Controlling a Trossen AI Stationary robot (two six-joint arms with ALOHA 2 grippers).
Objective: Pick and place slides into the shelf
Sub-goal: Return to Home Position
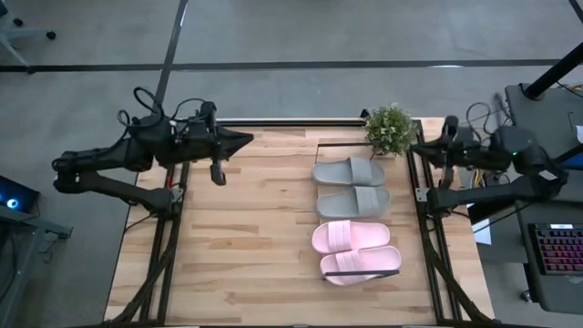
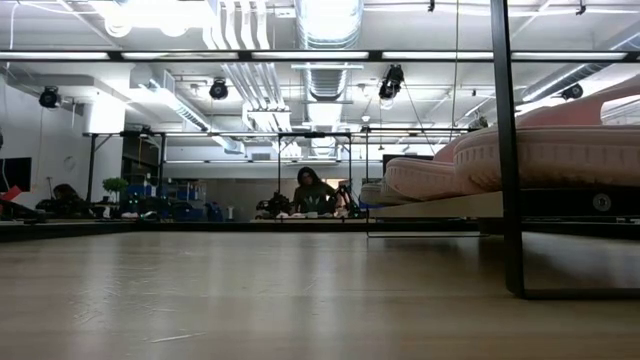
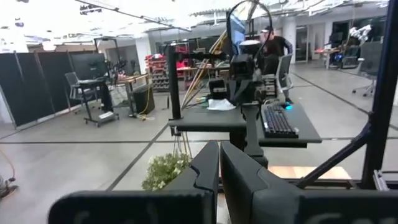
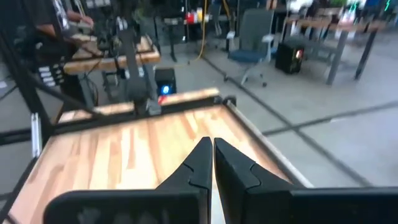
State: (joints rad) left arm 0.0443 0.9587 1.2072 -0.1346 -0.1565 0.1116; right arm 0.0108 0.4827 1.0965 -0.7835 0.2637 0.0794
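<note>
Well left of the shelf (image 1: 398, 219), over the far edge of the worktop (image 1: 241, 241), the left gripper (image 1: 244, 139) points toward the shelf, its jaws together with only a thin slit between them in its own wrist view. On the shelf all four slides lie side by side with straps up. The grey-green pair (image 1: 353, 201) is at the end nearer a small potted plant (image 1: 389, 129). The pale pink pair (image 1: 351, 237) is just beside it at the other end, the outermost pink slide reaching the shelf's thin black frame. Right of the shelf, just beside the plant, the right gripper (image 1: 414, 148) points back toward the shelf from the worktop's edge, jaws likewise closed on nothing.
</note>
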